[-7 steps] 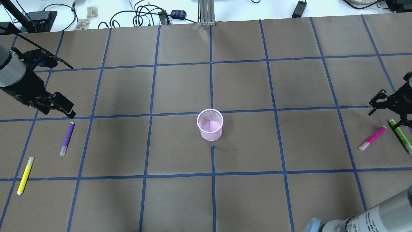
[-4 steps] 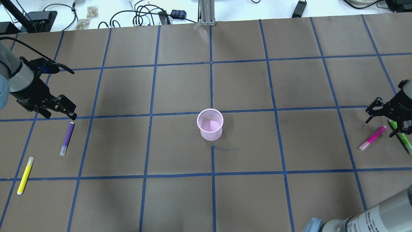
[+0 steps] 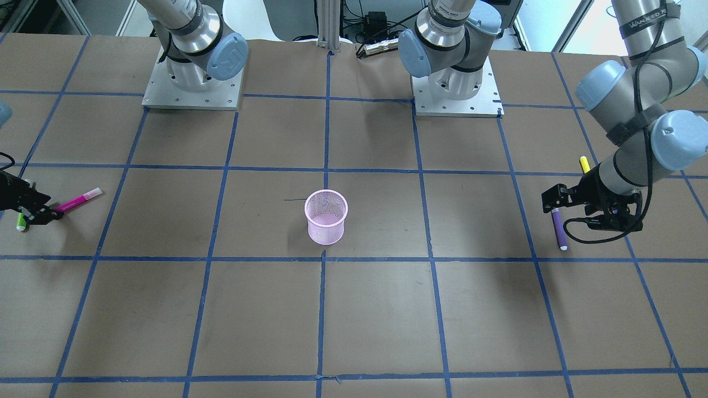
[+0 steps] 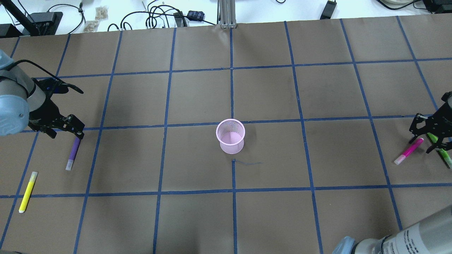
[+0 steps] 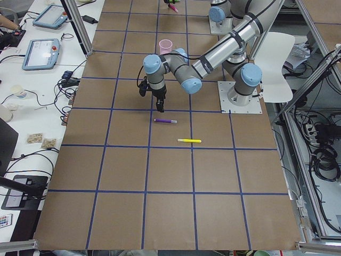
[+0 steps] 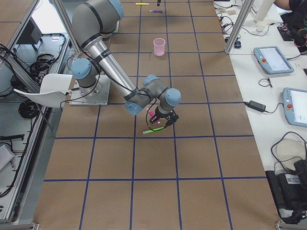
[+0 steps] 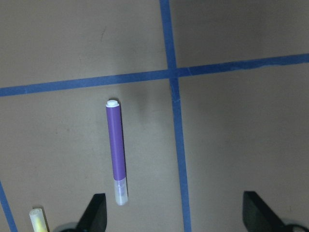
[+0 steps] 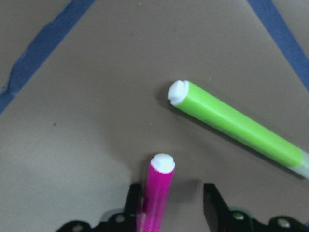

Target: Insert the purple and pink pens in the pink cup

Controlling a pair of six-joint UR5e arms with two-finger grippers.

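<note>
The pink mesh cup (image 4: 230, 135) stands upright mid-table, also in the front view (image 3: 326, 216). The purple pen (image 4: 73, 153) lies flat at the left. My left gripper (image 4: 72, 128) is open above its far end. In the left wrist view the purple pen (image 7: 117, 152) lies just inside the left fingertip (image 7: 96, 210), untouched. The pink pen (image 4: 409, 151) lies at the right. My right gripper (image 4: 424, 138) is open, low over its far end. In the right wrist view the pink pen (image 8: 157, 200) sits between the open fingers, close to one finger (image 8: 135, 198).
A green pen (image 4: 439, 150) lies just beside the pink pen, close to my right gripper, and shows in the right wrist view (image 8: 236, 125). A yellow pen (image 4: 27, 192) lies near the purple one. Cables and boxes lie past the table's far edge (image 4: 159, 17).
My left gripper has moved nearer and down over the purple pen's far end. My right gripper has moved nearer and down over the pink pen's far end. No pen has moved.
</note>
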